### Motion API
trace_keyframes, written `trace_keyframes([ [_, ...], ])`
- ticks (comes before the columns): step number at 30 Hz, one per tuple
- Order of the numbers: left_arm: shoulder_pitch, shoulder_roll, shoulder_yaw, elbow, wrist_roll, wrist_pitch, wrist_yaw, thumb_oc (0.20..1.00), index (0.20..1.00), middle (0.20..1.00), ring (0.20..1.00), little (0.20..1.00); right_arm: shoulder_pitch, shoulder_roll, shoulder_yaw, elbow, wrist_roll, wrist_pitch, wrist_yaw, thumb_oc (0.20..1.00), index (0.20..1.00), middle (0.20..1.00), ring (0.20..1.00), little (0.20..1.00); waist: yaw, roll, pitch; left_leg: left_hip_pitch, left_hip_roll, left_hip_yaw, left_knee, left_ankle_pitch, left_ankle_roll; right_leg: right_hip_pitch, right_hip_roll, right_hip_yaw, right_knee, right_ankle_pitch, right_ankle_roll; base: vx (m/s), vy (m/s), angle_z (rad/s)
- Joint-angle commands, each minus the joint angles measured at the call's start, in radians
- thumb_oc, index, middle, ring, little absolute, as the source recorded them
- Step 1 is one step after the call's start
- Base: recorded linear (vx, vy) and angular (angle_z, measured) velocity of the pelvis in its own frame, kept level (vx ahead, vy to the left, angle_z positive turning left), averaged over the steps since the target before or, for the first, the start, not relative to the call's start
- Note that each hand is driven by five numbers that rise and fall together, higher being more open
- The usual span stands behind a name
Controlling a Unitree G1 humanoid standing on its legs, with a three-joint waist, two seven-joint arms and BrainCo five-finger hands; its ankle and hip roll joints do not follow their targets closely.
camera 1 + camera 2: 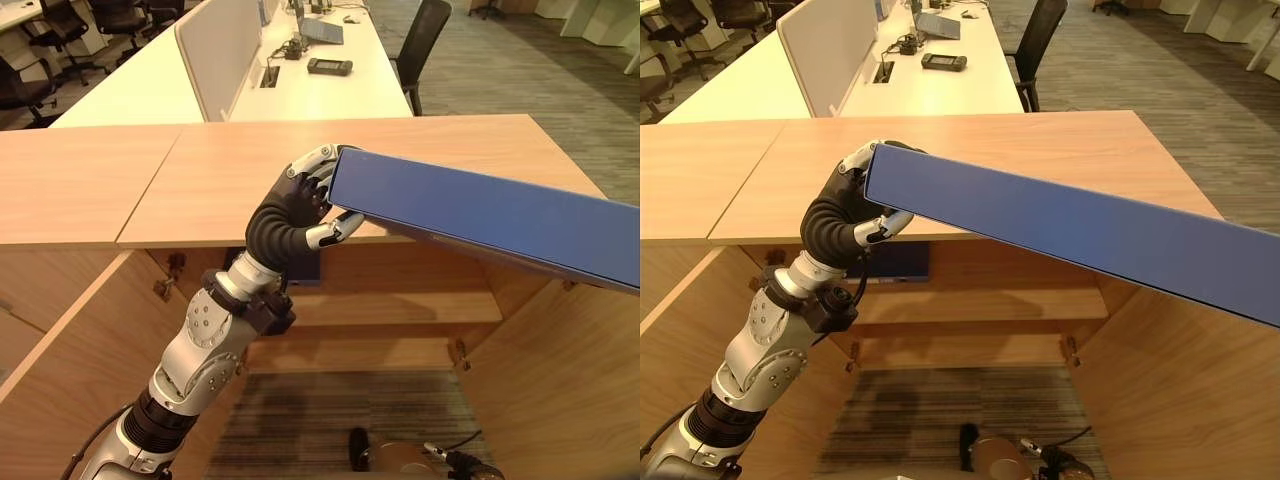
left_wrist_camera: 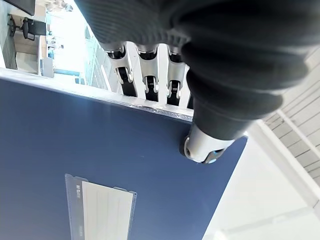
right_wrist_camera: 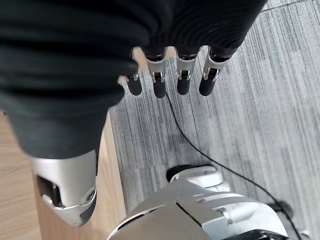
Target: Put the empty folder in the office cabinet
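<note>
Above the open office cabinet [image 1: 380, 320], left hand [image 1: 295, 205] pinches one end of the blue folder [image 1: 480, 210], which slopes rightward over the cabinet top [image 1: 230, 170]. Right hand [image 3: 170, 75] hangs relaxed and empty. Risk: the unsupported long end may swing and strike the cabinet's edge.

The long blue folder [image 1: 1070, 230] slants across the front edge of the wooden cabinet top [image 1: 970, 150]; the open compartment below holds another blue folder on its wooden shelf [image 1: 980, 305].
</note>
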Motion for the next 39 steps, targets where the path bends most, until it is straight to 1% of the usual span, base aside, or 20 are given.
trace_keyframes([
  [1, 0.069, 0.002, -0.007, 0.038, -0.057, 0.002, 0.026, 0.200, 0.200, 0.200, 0.200, 0.200, 0.015, 0.030, 0.031, 0.056, -0.028, 0.003, -0.004, 1.000, 1.000, 1.000, 1.000, 1.000, -0.013, -0.076, -0.052, 0.087, -0.087, -0.010, -0.040, -0.077, 0.048, 0.007, -0.064, 0.007, -0.309, 0.270, 0.157, 0.00, 0.000, 0.00],
  [7, 0.074, -0.016, -0.010, 0.062, -0.068, 0.009, 0.026, 0.200, 0.200, 0.200, 0.200, 0.200, 0.023, 0.027, 0.030, 0.062, -0.033, 0.002, -0.008, 1.000, 1.000, 1.000, 1.000, 1.000, -0.013, -0.080, -0.052, 0.088, -0.088, -0.010, -0.040, -0.076, 0.048, 0.011, -0.065, 0.006, -0.309, 0.271, 0.156, 0.00, 0.000, 0.00],
  [8, 0.083, -0.012, -0.015, 0.066, -0.073, 0.019, 0.024, 0.200, 0.200, 0.200, 0.200, 0.200, 0.029, 0.035, 0.026, 0.077, -0.028, 0.004, -0.007, 1.000, 1.000, 1.000, 1.000, 1.000, -0.011, -0.079, -0.051, 0.088, -0.088, -0.010, -0.040, -0.076, 0.047, 0.011, -0.065, 0.004, -0.309, 0.270, 0.156, 0.00, 0.000, 0.00],
  [9, 0.076, -0.022, -0.025, 0.070, -0.075, 0.013, 0.024, 0.200, 0.200, 0.200, 0.200, 0.200, 0.022, 0.036, 0.040, 0.081, -0.045, 0.018, -0.011, 1.000, 1.000, 1.000, 1.000, 1.000, -0.010, -0.083, -0.051, 0.088, -0.088, -0.010, -0.040, -0.076, 0.047, 0.012, -0.065, 0.005, -0.309, 0.270, 0.156, 0.00, 0.000, 0.00],
  [10, 0.073, -0.028, -0.037, 0.086, -0.081, 0.020, 0.023, 0.200, 0.200, 0.200, 0.200, 0.200, 0.019, 0.036, 0.050, 0.084, -0.052, 0.008, -0.007, 1.000, 1.000, 1.000, 1.000, 1.000, -0.009, -0.083, -0.051, 0.088, -0.088, -0.012, -0.040, -0.075, 0.048, 0.013, -0.066, 0.005, -0.309, 0.270, 0.155, 0.00, 0.000, 0.00],
  [11, 0.065, -0.027, -0.037, 0.086, -0.076, 0.022, 0.026, 0.200, 0.200, 0.200, 0.200, 0.200, 0.015, 0.037, 0.044, 0.088, -0.048, 0.013, -0.005, 1.000, 1.000, 1.000, 1.000, 1.000, -0.008, -0.081, -0.051, 0.089, -0.089, -0.015, -0.040, -0.075, 0.049, 0.013, -0.066, 0.003, -0.309, 0.269, 0.156, 0.00, 0.000, 0.00],
  [12, 0.070, -0.031, -0.039, 0.088, -0.085, 0.028, 0.023, 0.200, 0.200, 0.200, 0.200, 0.200, 0.017, 0.054, 0.034, 0.088, -0.013, -0.002, -0.011, 1.000, 1.000, 1.000, 1.000, 1.000, -0.007, -0.078, -0.050, 0.089, -0.089, -0.015, -0.040, -0.076, 0.049, 0.014, -0.067, 0.002, -0.309, 0.268, 0.156, -0.01, 0.013, 0.03],
  [13, 0.063, -0.038, -0.044, 0.078, -0.078, 0.018, 0.028, 0.200, 0.200, 0.200, 0.200, 0.200, -0.009, 0.049, 0.040, 0.078, -0.014, 0.015, -0.018, 1.000, 1.000, 1.000, 1.000, 1.000, -0.006, -0.078, -0.050, 0.088, -0.089, -0.016, -0.040, -0.075, 0.048, 0.014, -0.068, 0.001, -0.309, 0.268, 0.156, -0.01, 0.018, 0.03],
  [14, 0.062, -0.040, -0.054, 0.086, -0.086, 0.029, 0.025, 0.200, 0.200, 0.200, 0.200, 0.200, -0.008, 0.060, 0.046, 0.085, -0.015, 0.000, -0.021, 1.000, 1.000, 1.000, 1.000, 1.000, -0.004, -0.076, -0.048, 0.088, -0.088, -0.017, -0.040, -0.074, 0.048, 0.015, -0.069, 0.001, -0.309, 0.267, 0.156, 0.00, 0.000, 0.00],
  [16, 0.062, -0.037, -0.051, 0.076, -0.079, 0.024, 0.029, 0.200, 0.200, 0.200, 0.200, 0.200, 0.003, 0.055, 0.047, 0.087, -0.025, 0.005, -0.018, 1.000, 1.000, 1.000, 1.000, 1.000, -0.006, -0.076, -0.048, 0.088, -0.088, -0.016, -0.040, -0.074, 0.048, 0.015, -0.069, 0.000, -0.309, 0.267, 0.156, 0.00, 0.000, 0.00],
  [17, 0.040, -0.036, -0.048, 0.070, -0.072, 0.015, 0.025, 0.200, 0.200, 0.200, 0.200, 0.200, 0.002, 0.048, 0.057, 0.071, -0.046, 0.018, -0.018, 1.000, 1.000, 1.000, 1.000, 1.000, -0.009, -0.080, -0.048, 0.087, -0.089, -0.015, -0.040, -0.073, 0.048, 0.014, -0.069, 0.002, -0.309, 0.268, 0.156, 0.00, 0.000, 0.00],
  [18, 0.030, -0.035, -0.047, 0.066, -0.065, 0.015, 0.028, 0.200, 0.200, 0.200, 0.200, 0.200, 0.010, 0.048, 0.066, 0.069, -0.055, 0.002, -0.016, 1.000, 1.000, 1.000, 1.000, 1.000, -0.010, -0.080, -0.048, 0.087, -0.088, -0.015, -0.040, -0.073, 0.048, 0.013, -0.068, 0.002, -0.309, 0.267, 0.157, 0.00, 0.000, 0.00],
  [19, 0.007, -0.030, -0.026, 0.054, -0.055, 0.010, 0.039, 0.200, 0.200, 0.200, 0.200, 0.200, 0.034, 0.042, 0.048, 0.063, -0.051, 0.002, -0.013, 1.000, 1.000, 1.000, 1.000, 1.000, -0.015, -0.081, -0.051, 0.086, -0.089, -0.016, -0.040, -0.072, 0.048, 0.013, -0.069, 0.002, -0.309, 0.267, 0.157, 0.00, 0.000, 0.00],
  [25, -0.047, -0.042, -0.009, 0.051, -0.019, -0.012, 0.062, 0.200, 0.200, 0.200, 0.200, 0.200, 0.060, 0.031, 0.048, 0.051, -0.062, 0.000, -0.008, 1.000, 1.000, 1.000, 1.000, 1.000, -0.024, -0.084, -0.057, 0.088, -0.092, -0.013, -0.040, -0.074, 0.048, 0.012, -0.069, 0.000, -0.309, 0.269, 0.159, 0.00, 0.000, -0.01],
  [32, -0.070, -0.064, -0.015, 0.059, -0.032, -0.012, 0.073, 0.200, 0.200, 0.200, 0.200, 0.200, 0.062, 0.025, 0.051, 0.054, -0.067, -0.001, -0.011, 1.000, 1.000, 1.000, 1.000, 1.000, -0.025, -0.085, -0.056, 0.087, -0.092, -0.015, -0.040, -0.074, 0.048, 0.011, -0.069, -0.001, -0.309, 0.269, 0.159, 0.00, -0.001, -0.01],
  [39, -0.084, -0.062, -0.010, 0.048, -0.018, -0.007, 0.076, 0.200, 0.200, 0.200, 0.200, 0.200, 0.062, 0.025, 0.049, 0.051, -0.064, -0.002, -0.009, 1.000, 1.000, 1.000, 1.000, 1.000, -0.023, -0.085, -0.055, 0.088, -0.094, -0.016, -0.040, -0.074, 0.049, 0.011, -0.071, 0.000, -0.309, 0.269, 0.160, 0.00, 0.000, 0.00],
])
